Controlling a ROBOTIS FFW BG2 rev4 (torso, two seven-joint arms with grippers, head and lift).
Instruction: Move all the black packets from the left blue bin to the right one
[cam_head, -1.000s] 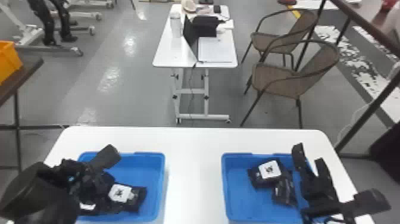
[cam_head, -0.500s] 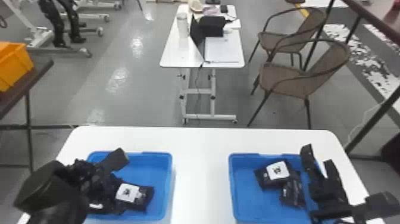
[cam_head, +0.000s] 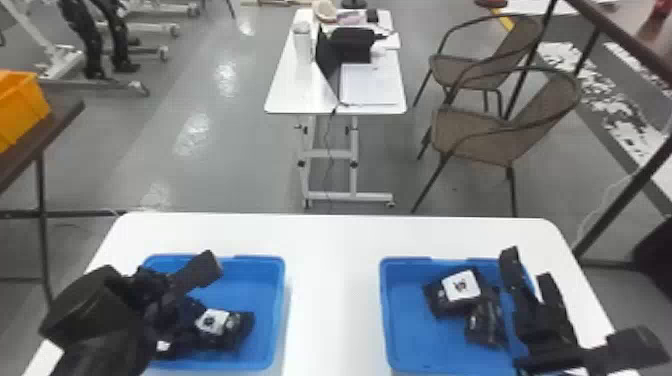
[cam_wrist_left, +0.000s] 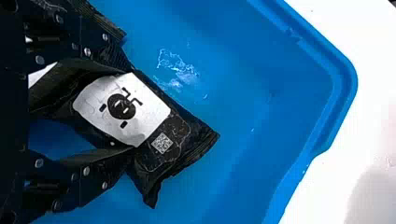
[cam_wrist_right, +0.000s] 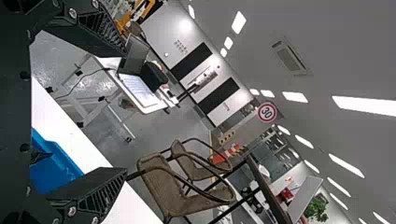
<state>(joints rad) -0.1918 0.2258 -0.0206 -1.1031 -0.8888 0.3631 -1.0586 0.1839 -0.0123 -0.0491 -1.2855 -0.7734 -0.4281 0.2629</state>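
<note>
Left claw (cam_head: 187, 320) closing around a black packet (cam_wrist_left: 123, 109), right claw (cam_head: 527, 265) open at the right blue bin (cam_head: 410, 320)

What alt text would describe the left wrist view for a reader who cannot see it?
The robot's left gripper is at a black packet with a white label, in a blue bin. What looks like another black packet is beside the gripper, and a white table lies beyond the bin.
</note>
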